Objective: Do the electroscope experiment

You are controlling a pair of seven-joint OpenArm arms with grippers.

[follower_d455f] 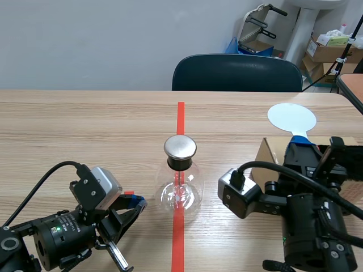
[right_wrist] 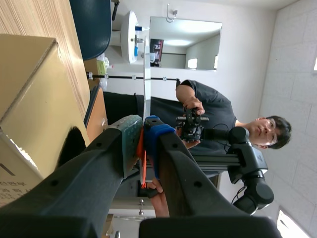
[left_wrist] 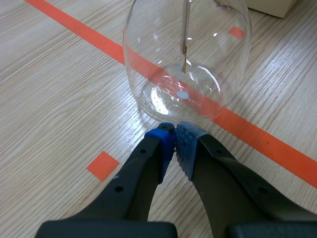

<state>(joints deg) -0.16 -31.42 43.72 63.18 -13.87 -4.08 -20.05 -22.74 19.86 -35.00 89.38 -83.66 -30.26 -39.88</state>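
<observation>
Wooden table (follower_d455f: 85,124) | electroscope flask (follower_d455f: 180,187) centre, on tape line | left gripper (left_wrist: 173,136) closed, empty, near-left of flask | right gripper (right_wrist: 143,125) clamps white paddle (follower_d455f: 291,118), right of flask | paddle not yet brought to metal cap (follower_d455f: 180,147)

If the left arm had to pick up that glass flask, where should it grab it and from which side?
Probably the black collar under the metal cap, coming in level from the left gripper's own side. The flask stands upright. It is round, wide and smooth lower down, and narrow only at the collar.
</observation>
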